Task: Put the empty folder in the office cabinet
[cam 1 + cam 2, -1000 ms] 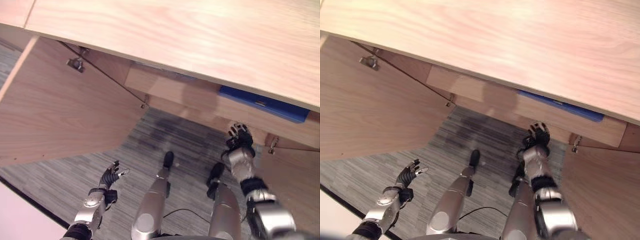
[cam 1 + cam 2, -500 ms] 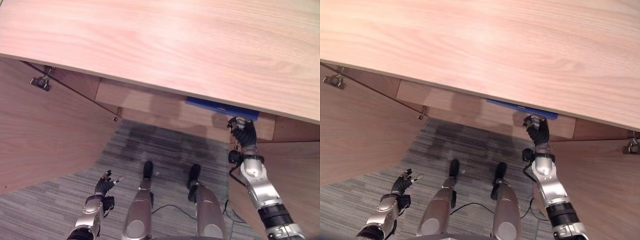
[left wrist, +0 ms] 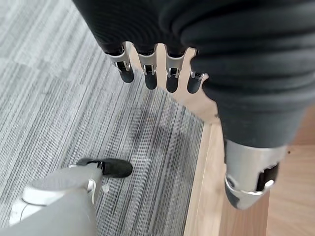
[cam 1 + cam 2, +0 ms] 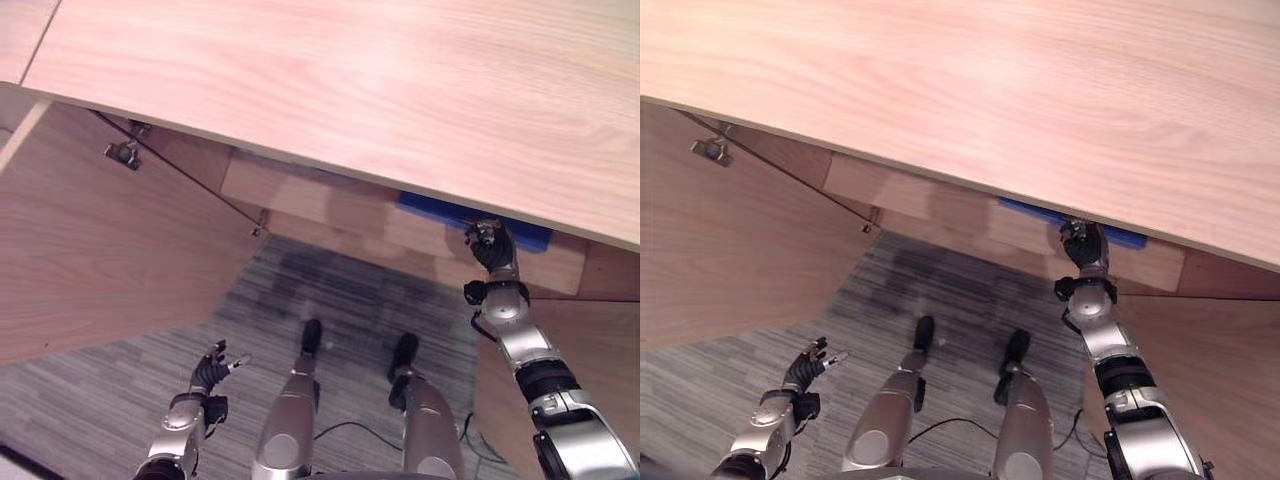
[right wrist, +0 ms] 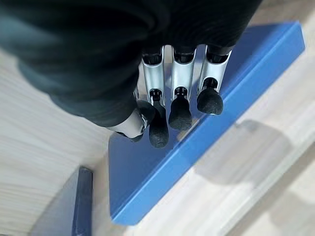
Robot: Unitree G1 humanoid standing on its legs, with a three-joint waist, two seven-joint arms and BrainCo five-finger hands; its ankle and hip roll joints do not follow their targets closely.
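Right hand (image 5: pixel 162 105): fingers loosely curled, holding nothing, tips just above blue folder (image 5: pixel 206 142). Folder lies flat on cabinet shelf (image 4: pixel 330 205). Left hand (image 4: pixel 210 372): relaxed, empty, low over carpet (image 4: pixel 100 400).

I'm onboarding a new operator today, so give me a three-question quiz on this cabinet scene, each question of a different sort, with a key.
1. True or false: the blue folder lies flat on a shelf inside the cabinet.
2. Multiple choice: where is the right hand? A) over the blue folder, fingers fairly straight B) low over the carpet C) curled round the cabinet door's edge
3. Fill in: the left hand hangs low over the grey striped ____, holding nothing.

Key:
1. True.
2. A.
3. Carpet.
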